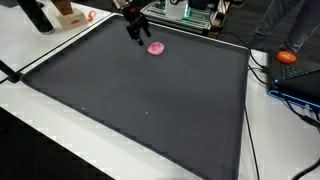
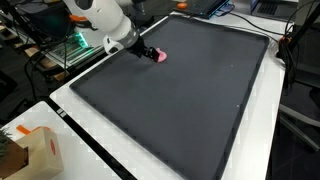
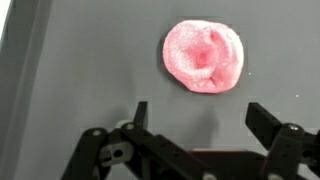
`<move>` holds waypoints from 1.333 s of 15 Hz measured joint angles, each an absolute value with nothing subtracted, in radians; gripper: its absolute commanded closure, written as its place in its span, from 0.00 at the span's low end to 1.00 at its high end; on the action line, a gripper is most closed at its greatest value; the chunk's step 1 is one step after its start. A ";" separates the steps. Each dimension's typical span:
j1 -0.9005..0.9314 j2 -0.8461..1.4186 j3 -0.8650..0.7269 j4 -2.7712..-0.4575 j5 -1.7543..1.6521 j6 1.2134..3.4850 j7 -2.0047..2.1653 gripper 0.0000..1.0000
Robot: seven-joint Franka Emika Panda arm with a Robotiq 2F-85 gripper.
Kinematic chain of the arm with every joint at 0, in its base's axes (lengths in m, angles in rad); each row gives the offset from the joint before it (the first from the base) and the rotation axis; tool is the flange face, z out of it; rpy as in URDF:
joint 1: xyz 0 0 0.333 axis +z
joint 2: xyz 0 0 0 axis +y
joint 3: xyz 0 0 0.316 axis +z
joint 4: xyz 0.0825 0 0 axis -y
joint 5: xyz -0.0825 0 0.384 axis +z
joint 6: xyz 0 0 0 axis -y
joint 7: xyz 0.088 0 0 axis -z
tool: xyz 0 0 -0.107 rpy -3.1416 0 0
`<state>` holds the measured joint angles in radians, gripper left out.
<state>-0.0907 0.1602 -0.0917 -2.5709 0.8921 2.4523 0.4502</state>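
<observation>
Black mat, pink blob, parted jaws cropped below

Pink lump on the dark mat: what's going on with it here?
A single robot arm is working over a dark mat. Its gripper is open and sits close to a soft-looking pink lump, which lies on the mat near one edge. In the wrist view the lump is just ahead of the fingertips, not between them. Nothing is held at this moment.
</observation>
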 measured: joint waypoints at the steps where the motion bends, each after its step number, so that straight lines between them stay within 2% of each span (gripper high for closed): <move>1: -0.091 0.160 -0.091 -2.574 0.902 2.453 0.450 0.00; 20: -0.040 0.137 -0.055 -2.590 0.871 2.493 0.334 0.00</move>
<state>-0.0401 0.1373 -0.0554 -2.5896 0.8709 2.4927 0.3338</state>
